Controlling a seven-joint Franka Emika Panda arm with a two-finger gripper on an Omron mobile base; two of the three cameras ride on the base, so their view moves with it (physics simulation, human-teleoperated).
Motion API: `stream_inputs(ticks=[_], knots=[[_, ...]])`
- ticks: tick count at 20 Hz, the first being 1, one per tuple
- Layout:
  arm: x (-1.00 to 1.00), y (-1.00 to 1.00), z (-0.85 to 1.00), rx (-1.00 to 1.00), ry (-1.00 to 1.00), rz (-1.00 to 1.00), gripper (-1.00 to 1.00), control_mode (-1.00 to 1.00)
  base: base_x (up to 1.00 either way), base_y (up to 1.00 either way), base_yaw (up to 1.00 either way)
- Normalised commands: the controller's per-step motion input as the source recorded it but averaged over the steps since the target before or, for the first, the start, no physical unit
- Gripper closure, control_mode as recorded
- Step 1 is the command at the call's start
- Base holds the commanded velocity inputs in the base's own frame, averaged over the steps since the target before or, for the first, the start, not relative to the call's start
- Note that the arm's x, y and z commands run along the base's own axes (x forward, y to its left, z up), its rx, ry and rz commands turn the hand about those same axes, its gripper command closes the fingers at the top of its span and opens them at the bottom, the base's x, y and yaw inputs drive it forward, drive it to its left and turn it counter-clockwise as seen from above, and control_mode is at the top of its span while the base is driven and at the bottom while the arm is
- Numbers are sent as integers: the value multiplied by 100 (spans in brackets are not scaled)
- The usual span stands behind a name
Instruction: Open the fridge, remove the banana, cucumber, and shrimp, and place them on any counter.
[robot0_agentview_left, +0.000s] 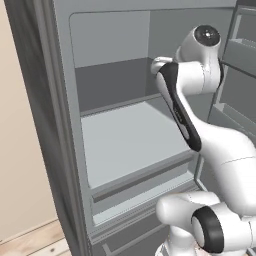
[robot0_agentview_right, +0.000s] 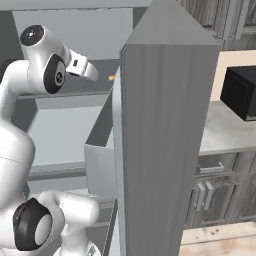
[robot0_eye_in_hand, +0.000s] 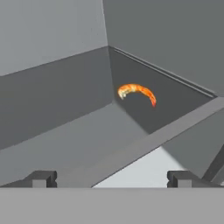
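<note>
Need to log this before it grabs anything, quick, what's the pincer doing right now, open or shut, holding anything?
Pincer: open, jaws wide apart, holding nothing; it points at the shrimp lying in the back corner of a fridge shelf.

You are seeing the fridge (robot0_agentview_left: 60, 100) door (robot0_agentview_right: 165, 150) hiding most of the shrimp (robot0_agentview_right: 111, 77); ahead of the claw (robot0_eye_in_hand: 111, 178), picture edges are cropping the shelves.
</note>
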Motion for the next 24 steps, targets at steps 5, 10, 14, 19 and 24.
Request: stream_inputs(ticks=[5, 10, 14, 19, 24], knots=[[54, -18, -9, 0, 12, -13, -100, -100, 0, 0, 0], [24, -38, -41, 0, 9, -6, -100, -100, 0, 0, 0], [30, -23, -50, 0, 8, -4, -100, -100, 0, 0, 0], [53, -1, -11, 0, 5, -11, -100, -100, 0, 0, 0], [46, 0, 0, 0, 1, -18, -100, -100, 0, 0, 0]])
